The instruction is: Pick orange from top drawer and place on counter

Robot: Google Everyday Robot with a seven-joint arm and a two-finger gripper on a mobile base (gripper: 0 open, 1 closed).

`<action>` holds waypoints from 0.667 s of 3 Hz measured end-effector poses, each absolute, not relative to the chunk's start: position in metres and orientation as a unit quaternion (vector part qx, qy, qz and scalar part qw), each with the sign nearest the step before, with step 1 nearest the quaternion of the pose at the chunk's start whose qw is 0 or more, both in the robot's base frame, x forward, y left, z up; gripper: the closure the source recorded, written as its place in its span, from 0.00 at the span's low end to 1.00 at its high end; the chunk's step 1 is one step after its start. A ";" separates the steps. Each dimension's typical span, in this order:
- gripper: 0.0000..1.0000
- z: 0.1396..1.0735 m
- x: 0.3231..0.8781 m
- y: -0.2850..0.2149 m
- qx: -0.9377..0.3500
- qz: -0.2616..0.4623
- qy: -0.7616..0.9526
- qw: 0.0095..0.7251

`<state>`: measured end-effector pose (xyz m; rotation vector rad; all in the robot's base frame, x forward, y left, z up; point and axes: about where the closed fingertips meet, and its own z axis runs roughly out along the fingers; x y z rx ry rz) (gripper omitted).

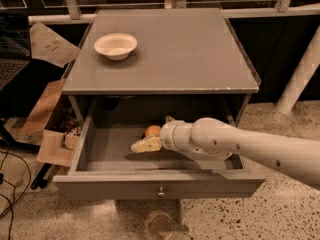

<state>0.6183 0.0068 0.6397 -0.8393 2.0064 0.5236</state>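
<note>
- The wide, shallow grey wooden drawer [100, 151] of the cabinet stands pulled out toward 6 o'clock. It has a small round metal knob [161, 190] at the middle of its front.
- The small round orange fruit [152, 130] lies on the drawer floor near the back wall, at about 12 o'clock from the middle of the drawer.
- The pale tool [148, 144] of the robot is inside the drawer, at 6 o'clock from the orange and very near to it. It points toward 9 o'clock.
- The tool is apart. I cannot tell whether it touches the orange.
- The thick white arm [250, 146] comes in from 4 o'clock and passes over the right part of the drawer.
- The flat, square grey bench [190, 54] above the drawer carries a shallow white bowl [115, 45] near its 10 o'clock corner.
- A brown cardboard box [50, 129] stands at 9 o'clock from the cabinet, and the speckled floor [280, 204] spreads at 5 o'clock.
</note>
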 end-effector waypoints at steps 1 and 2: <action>0.00 0.631 0.620 0.014 -0.326 0.221 0.807 0.439; 0.00 0.624 0.622 0.017 -0.317 0.226 0.810 0.438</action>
